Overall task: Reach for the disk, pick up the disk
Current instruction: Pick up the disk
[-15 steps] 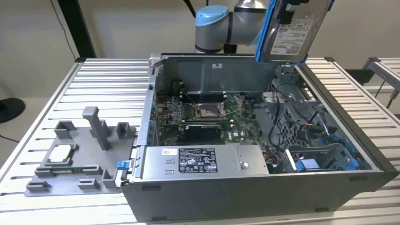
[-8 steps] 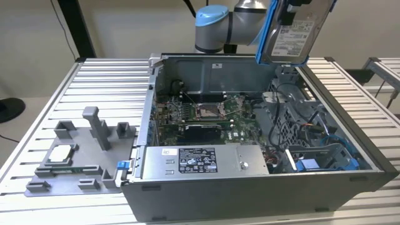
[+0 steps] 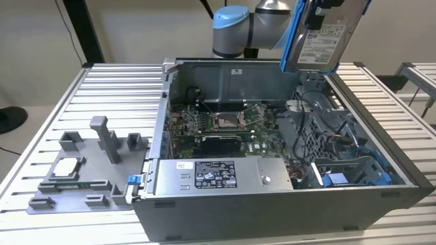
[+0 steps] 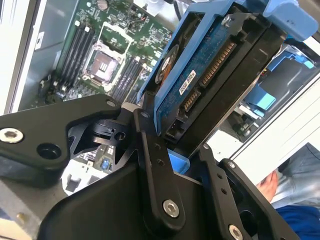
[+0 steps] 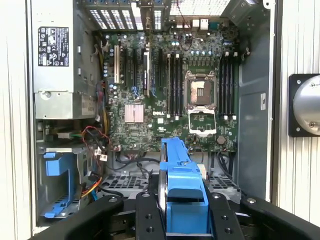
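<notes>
The disk, silver-grey with a white label and a blue bracket, hangs tilted in the air above the far right corner of the open computer case. My gripper is shut on it, one black finger on each side of its blue bracket. In the second wrist view the disk shows its blue circuit-board underside and connector, clamped in the gripper. It is clear of the case and touches nothing else.
Below lie the motherboard, the long grey power supply box and an empty blue drive bay. A grey fixture holding a small square chip sits on the exterior view's left. A person's hand is near the table edge.
</notes>
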Tool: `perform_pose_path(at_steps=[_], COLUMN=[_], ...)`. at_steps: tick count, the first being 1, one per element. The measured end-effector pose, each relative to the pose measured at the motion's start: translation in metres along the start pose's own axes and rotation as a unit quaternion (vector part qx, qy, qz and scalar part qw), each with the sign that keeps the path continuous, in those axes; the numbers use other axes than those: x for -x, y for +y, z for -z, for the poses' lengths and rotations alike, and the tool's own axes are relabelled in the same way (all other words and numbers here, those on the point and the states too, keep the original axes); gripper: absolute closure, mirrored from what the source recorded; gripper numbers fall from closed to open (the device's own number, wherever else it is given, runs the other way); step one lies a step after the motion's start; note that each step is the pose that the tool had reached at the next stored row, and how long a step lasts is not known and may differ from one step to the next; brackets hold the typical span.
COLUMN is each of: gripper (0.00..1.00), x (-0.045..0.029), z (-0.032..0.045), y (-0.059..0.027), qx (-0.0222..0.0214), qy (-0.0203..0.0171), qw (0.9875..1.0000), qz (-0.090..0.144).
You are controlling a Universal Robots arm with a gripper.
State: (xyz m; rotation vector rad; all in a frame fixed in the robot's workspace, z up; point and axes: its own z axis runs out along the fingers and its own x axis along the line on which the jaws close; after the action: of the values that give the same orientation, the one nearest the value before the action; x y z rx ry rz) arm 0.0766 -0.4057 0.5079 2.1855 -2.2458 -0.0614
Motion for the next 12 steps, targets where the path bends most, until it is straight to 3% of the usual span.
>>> perform_pose_path(at_steps=[12], gripper=[1.0], x=[-0.0148], z=[0.0003], y=[-0.0004], qx=[0.0], qy=[0.0], qw=[1.0], qz=[0.0])
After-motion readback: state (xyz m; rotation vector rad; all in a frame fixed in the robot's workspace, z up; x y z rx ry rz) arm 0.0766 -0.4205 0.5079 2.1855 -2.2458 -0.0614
